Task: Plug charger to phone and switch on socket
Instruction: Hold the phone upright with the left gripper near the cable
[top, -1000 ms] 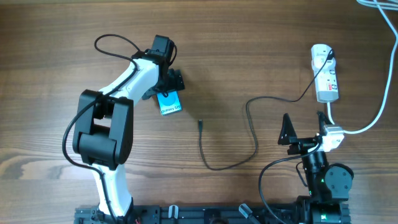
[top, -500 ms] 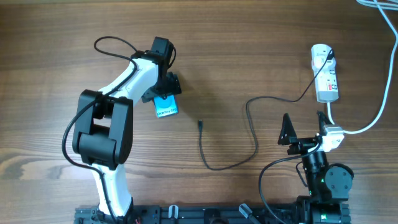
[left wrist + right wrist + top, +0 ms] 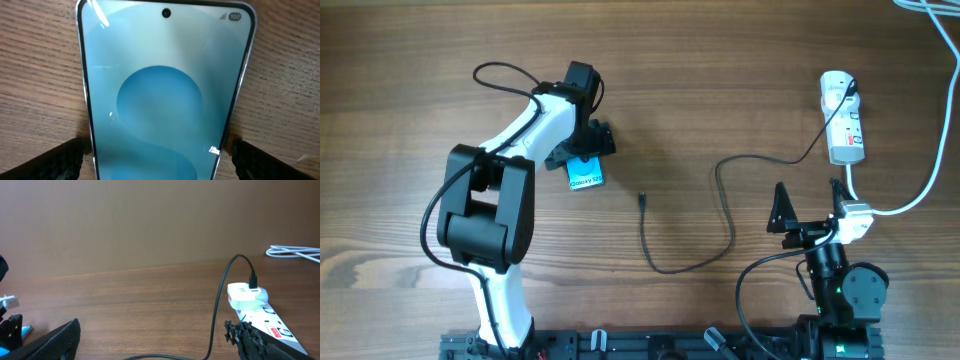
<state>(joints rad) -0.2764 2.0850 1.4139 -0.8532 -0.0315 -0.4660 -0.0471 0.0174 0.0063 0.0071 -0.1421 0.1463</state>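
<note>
Phone (image 3: 585, 177): lay flat and screen-up, left of the table's (image 3: 720, 60) middle, its lower end jutting out from between the left fingers.
Left gripper (image 3: 582, 148): spread wide, one finger either side of the phone, neither visibly pressing it; probably straddling it to steady it for plugging.
Charger (image 3: 720, 230): black cable looped across the table's middle, its plug tip (image 3: 642, 199) lying free near the phone but apart from it.
Socket (image 3: 842, 120): toward the far right corner, cable plugged in; switch position unreadable.
Right gripper (image 3: 810, 212): spread and empty above the table's right side, seemingly waiting within reach of cable and switch.
</note>
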